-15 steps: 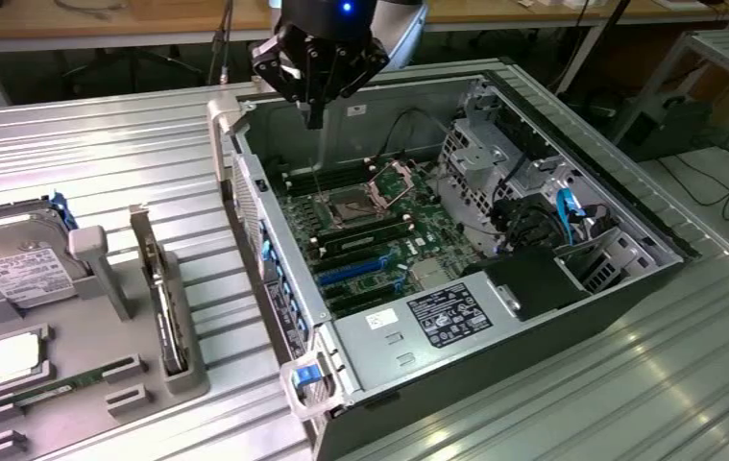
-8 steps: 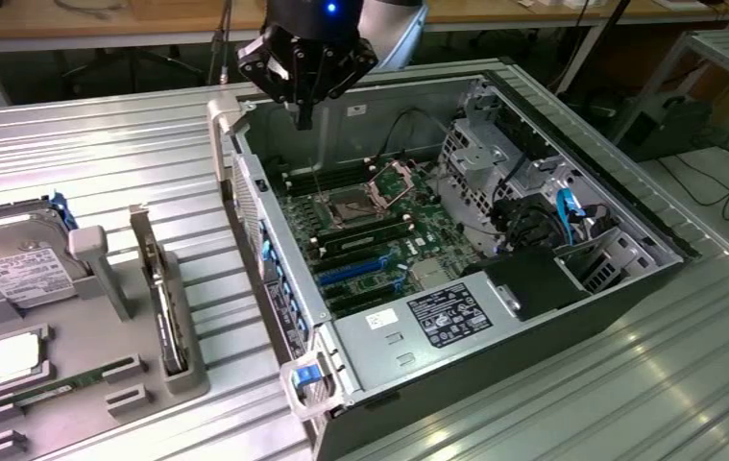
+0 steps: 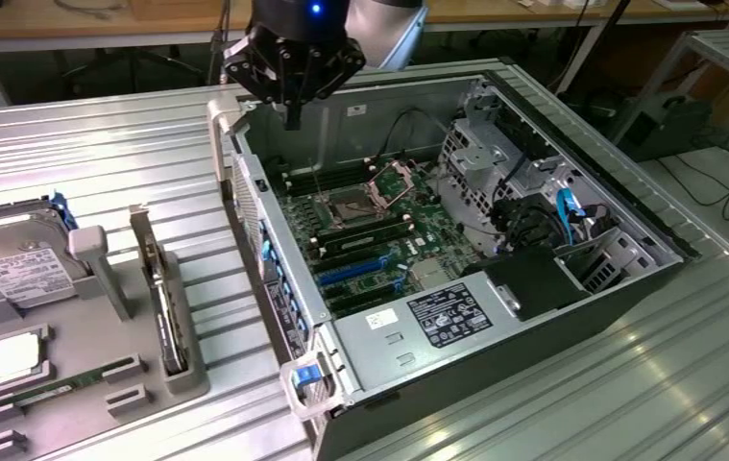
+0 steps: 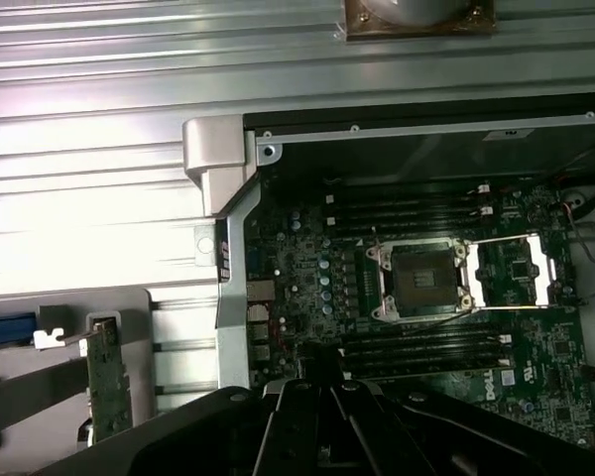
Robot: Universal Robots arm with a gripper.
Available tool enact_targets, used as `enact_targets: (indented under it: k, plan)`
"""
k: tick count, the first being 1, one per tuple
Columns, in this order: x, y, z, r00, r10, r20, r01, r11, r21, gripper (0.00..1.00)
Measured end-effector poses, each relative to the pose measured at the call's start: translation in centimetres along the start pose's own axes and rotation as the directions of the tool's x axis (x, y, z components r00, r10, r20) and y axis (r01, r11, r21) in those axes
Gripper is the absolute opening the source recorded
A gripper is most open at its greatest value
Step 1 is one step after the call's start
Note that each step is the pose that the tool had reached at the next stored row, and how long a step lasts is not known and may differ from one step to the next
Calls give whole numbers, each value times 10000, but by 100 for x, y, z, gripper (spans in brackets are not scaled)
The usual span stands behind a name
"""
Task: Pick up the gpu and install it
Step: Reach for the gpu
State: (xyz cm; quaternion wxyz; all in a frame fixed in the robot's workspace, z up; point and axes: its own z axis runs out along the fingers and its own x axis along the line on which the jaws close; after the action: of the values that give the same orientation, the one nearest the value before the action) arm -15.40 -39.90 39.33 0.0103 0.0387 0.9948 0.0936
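Note:
The gpu (image 3: 163, 293) stands on edge in a slot of the grey holder (image 3: 83, 355) at the exterior view's left, its silver bracket pointing up. In the wrist view the gpu (image 4: 106, 379) is a thin green card in that same holder. My gripper (image 3: 294, 117) hangs shut and holding nothing above the far corner of the open computer case (image 3: 377, 379), well away from the gpu. In the wrist view my gripper (image 4: 315, 375) points down at the motherboard (image 4: 307, 278) beside the open CPU socket (image 4: 416, 280).
The holder also carries a silver hard drive (image 3: 15, 272), a CPU chip (image 3: 12, 357) and a memory stick (image 3: 46, 392). Inside the case are blue expansion slots (image 3: 345, 276), the power supply (image 3: 435, 322) and drive cages (image 3: 493, 158). Ribbed metal table (image 3: 108, 154) all around.

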Motion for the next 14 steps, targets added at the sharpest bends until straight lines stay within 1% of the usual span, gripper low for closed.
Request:
enact_targets:
  k: [4, 14]
  plan:
    - [53, -4, -2, 10000, 1, -4, -1, 10000, -51, 11]
    - [147, -11, -4, 10000, 4, -10, -4, 9999, -135, 11]
